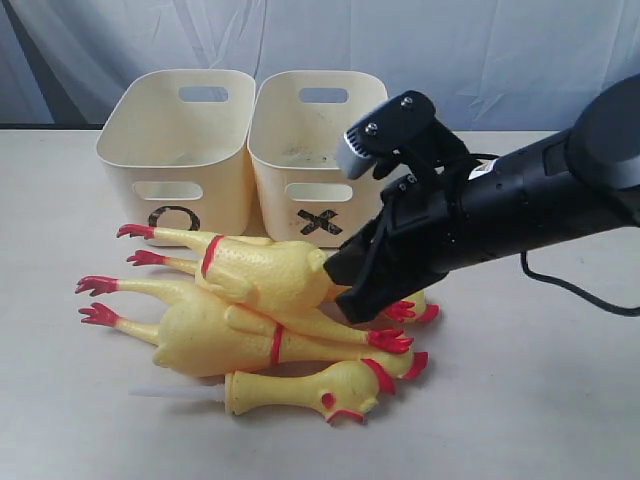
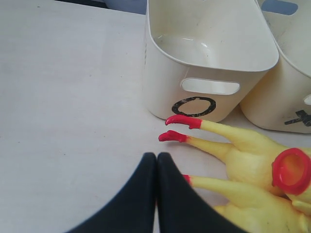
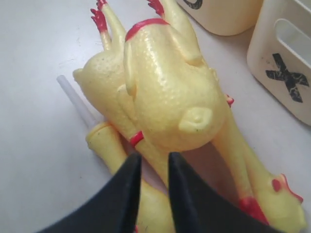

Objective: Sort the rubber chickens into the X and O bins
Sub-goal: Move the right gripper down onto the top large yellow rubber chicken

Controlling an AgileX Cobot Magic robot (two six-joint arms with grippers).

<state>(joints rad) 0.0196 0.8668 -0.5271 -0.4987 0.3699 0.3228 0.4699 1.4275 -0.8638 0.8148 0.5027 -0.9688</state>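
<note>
Hovering slightly parted, empty, over the rubber chickens [image 3: 170, 92] heaped on the surface [image 1: 540, 400] before the O bin [image 1: 140, 165] and X bin [image 1: 272, 195], the right end effector [image 3: 153, 156] may pinch two overlapping bodies together.

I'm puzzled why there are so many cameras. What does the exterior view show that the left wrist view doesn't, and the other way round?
Only the exterior view shows the right gripper at the pile of rubber chickens, and the short chicken with its white stick in front. Only the left wrist view shows the left gripper, its black fingers pressed together. Both show the O bin, at least part of the X bin, and chicken feet lying before the O bin.
</note>
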